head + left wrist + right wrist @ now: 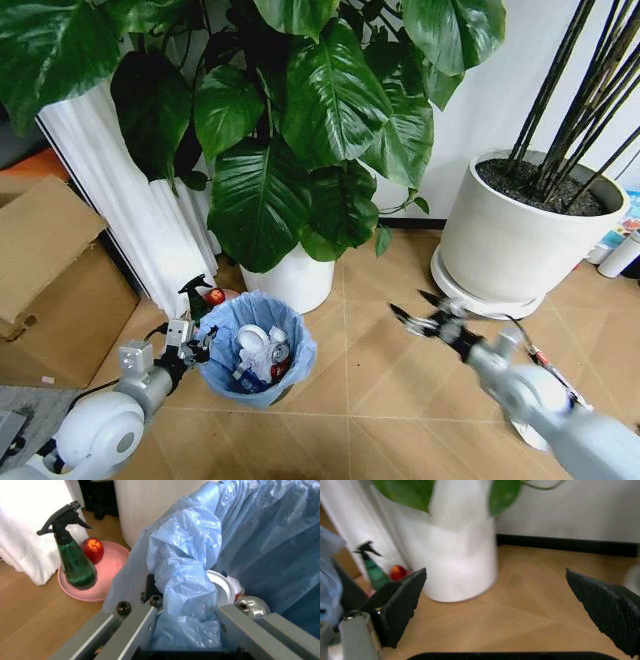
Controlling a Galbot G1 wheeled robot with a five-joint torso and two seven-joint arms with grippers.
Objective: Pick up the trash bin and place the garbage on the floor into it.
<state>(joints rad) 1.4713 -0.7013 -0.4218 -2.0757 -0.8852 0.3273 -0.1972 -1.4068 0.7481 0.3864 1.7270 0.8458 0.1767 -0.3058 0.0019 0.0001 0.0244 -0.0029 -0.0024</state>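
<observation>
The trash bin (255,352), a small round bin lined with a crinkled light-blue bag, is on the floor (380,385) in front of the leafy plant's white pot. Its rim (190,566) sits between the grey fingers (142,620) of my left gripper (197,345), which is shut on it. Garbage (262,352) lies inside: a white disc (220,588), a shiny can (252,606) and something red. My right gripper (412,306) hovers open and empty to the right of the bin. In the right wrist view its black pads (400,603) stand wide apart over bare tiles.
Behind the bin is a white plant pot (290,282). A bigger white pot (515,240) stands at the right rear. A green spray bottle (75,560) and a red fruit rest on a pink dish (107,575) to the bin's left. A cardboard box (55,285) is at far left.
</observation>
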